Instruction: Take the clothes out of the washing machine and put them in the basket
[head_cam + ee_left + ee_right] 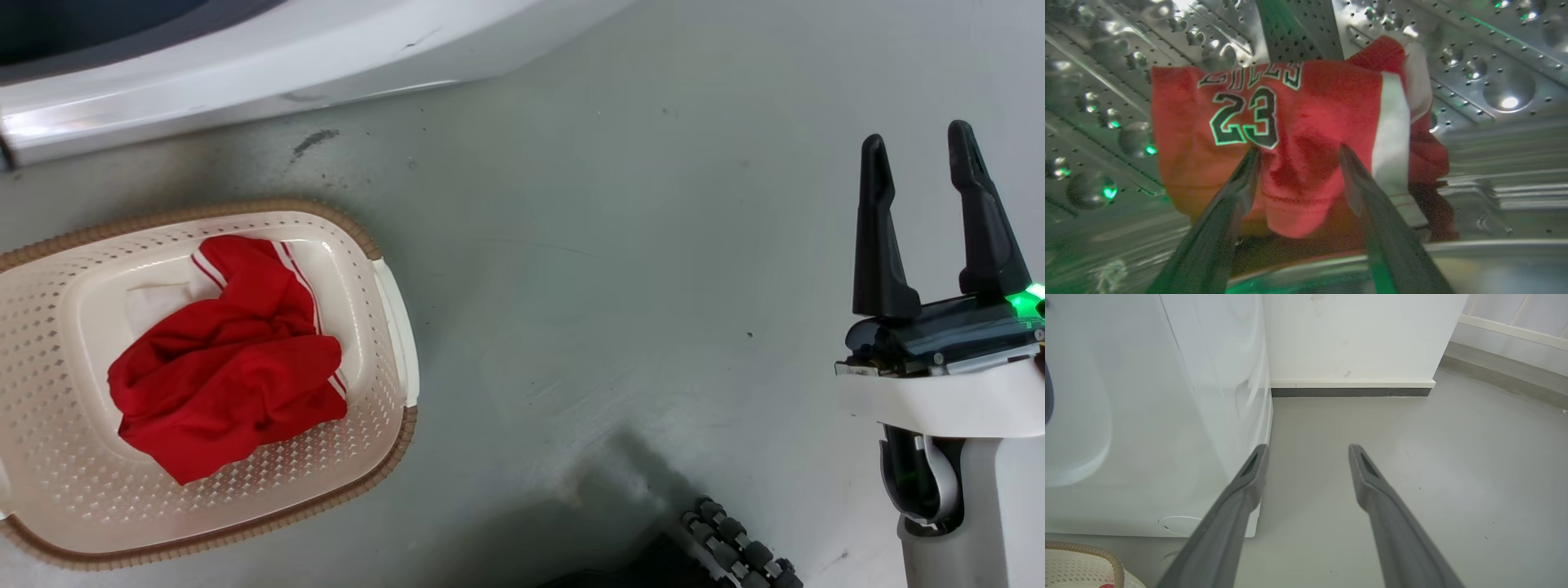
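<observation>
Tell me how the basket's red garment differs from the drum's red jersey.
The garment in the basket is bunched in a heap, no print visible; the jersey in the drum is spread enough to show 23. The garment lies clear of any end effector; the jersey sits just ahead of the open left end effector. Both are red with white trim.

Open floor (588,269) spreads between the basket (269,204) and the right end effector (916,135), bounded by the washing machine (245,65). Inside the drum (1494,49), a jersey (1310,122) lies directly ahead of the left end effector (1299,149).
</observation>
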